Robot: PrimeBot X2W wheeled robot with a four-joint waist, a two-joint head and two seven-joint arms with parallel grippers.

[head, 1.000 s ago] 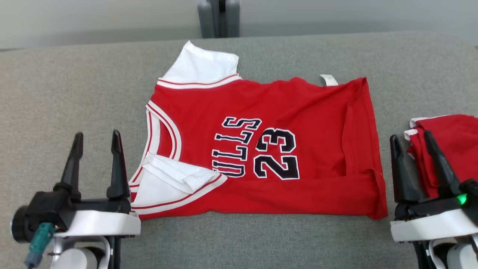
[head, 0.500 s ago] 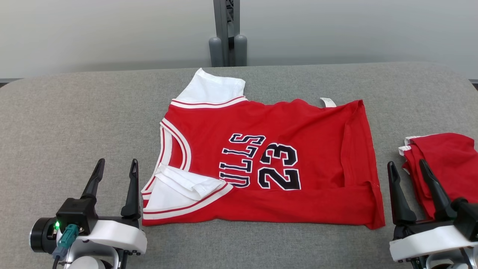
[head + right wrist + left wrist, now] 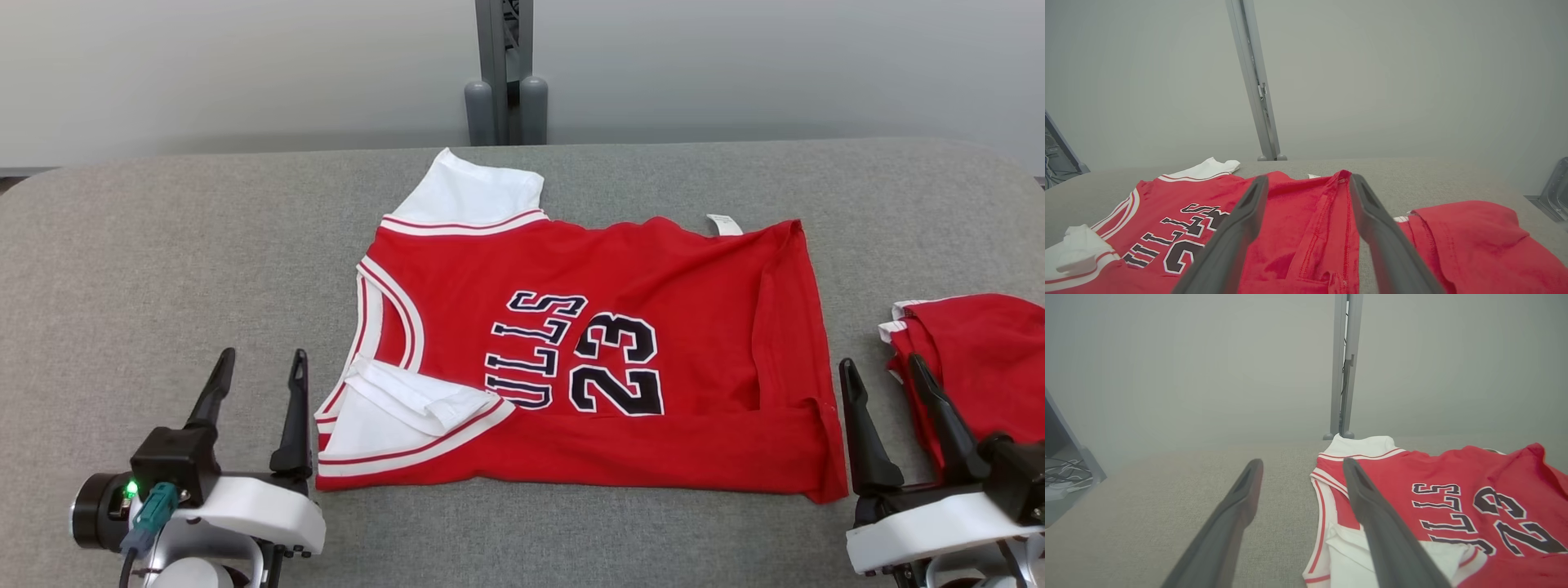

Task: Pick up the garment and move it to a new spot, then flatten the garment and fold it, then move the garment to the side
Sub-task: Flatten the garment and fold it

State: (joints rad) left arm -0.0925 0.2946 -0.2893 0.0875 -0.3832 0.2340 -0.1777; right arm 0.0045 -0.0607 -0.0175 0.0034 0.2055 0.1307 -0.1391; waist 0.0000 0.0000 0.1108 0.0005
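Observation:
The garment is a red jersey with white sleeves and the black number 23, spread across the middle of the grey table. Its near edge and near sleeve are folded over onto it. It lies neck to my left and hem to my right, and it appears again in the left wrist view and the right wrist view. My left gripper stands open just left of the near sleeve, holding nothing. My right gripper stands open just right of the hem, also holding nothing.
A second red garment lies folded at the table's right edge, beside my right gripper. A grey post rises behind the table's far edge against a pale wall.
The head camera has tilted up, so the whole scene sits lower and the wall and post show more. Both grippers stay open beside the jersey, which has not shifted on the table.

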